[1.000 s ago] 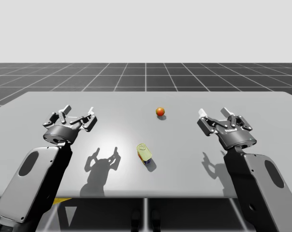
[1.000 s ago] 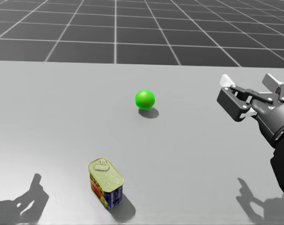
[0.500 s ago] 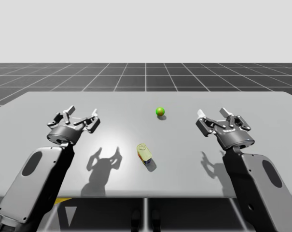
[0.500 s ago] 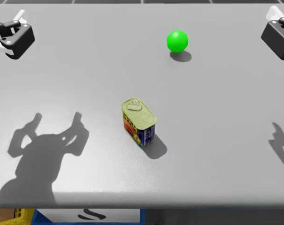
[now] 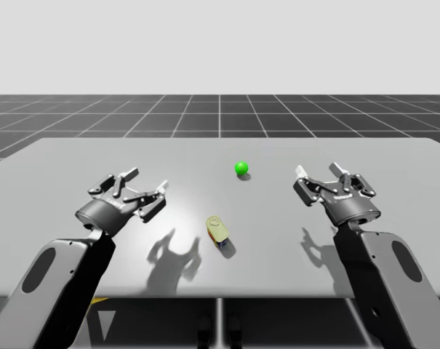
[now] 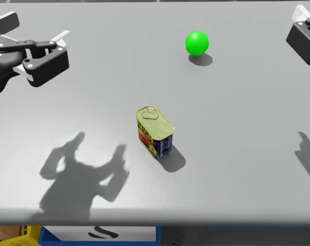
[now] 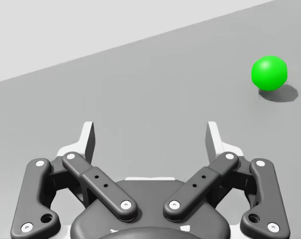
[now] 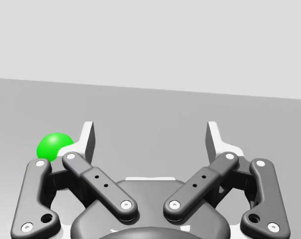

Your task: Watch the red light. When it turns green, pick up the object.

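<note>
The light is a small ball (image 5: pixel 241 168) glowing green (image 6: pixel 197 43) at the table's middle back. A rectangular can (image 5: pixel 218 231) with a yellowish lid and red-and-blue sides (image 6: pixel 155 130) stands nearer the front edge. My left gripper (image 5: pixel 142 187) hovers open to the left of the can (image 6: pixel 36 29), with nothing between its fingers (image 7: pixel 152 137); the green ball (image 7: pixel 269 72) lies ahead of it and off to one side. My right gripper (image 5: pixel 320 171) hangs open at the right (image 6: pixel 303 25), empty (image 8: pixel 152 137), with the ball (image 8: pixel 53 145) behind one finger.
The grey table (image 5: pixel 365 156) has its front edge (image 6: pixel 206 224) close below the can. A blue and a yellow box (image 6: pixel 67 237) show under that edge. The grippers' shadows (image 6: pixel 83 177) fall on the table.
In the high view the ball has gone from red to green. My head turned down, then held. My left gripper has moved right and a little back towards the can; the right one barely moved.
</note>
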Controlling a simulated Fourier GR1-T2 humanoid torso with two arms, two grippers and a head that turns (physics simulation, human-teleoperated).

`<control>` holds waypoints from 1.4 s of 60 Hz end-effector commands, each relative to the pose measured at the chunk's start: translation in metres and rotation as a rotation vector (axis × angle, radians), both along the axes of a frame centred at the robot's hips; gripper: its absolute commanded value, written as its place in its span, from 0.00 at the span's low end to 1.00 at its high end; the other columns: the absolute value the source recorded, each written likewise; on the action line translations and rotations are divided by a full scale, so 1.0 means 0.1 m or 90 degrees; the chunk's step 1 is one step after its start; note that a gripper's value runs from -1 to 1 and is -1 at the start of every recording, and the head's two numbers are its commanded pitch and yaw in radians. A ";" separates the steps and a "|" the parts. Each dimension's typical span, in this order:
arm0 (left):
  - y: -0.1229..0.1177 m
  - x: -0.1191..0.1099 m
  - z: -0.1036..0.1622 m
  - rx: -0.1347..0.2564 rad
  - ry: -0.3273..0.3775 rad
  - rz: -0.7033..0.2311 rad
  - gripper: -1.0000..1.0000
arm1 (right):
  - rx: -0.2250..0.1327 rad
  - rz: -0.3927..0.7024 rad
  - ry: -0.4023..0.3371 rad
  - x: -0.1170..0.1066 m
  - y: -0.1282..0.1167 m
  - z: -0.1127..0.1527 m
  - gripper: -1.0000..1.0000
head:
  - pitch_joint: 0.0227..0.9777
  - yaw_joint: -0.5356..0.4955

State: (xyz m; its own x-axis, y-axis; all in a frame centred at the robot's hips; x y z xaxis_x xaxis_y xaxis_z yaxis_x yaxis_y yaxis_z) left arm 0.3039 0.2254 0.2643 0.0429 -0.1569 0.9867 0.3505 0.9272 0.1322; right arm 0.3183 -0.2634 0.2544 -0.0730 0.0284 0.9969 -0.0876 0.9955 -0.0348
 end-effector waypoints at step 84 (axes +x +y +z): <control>-1.04 -0.28 -1.11 -0.024 0.204 -0.277 0.00 | -0.032 -0.002 -0.018 -0.03 0.05 -0.01 0.00 | 0.90 0.53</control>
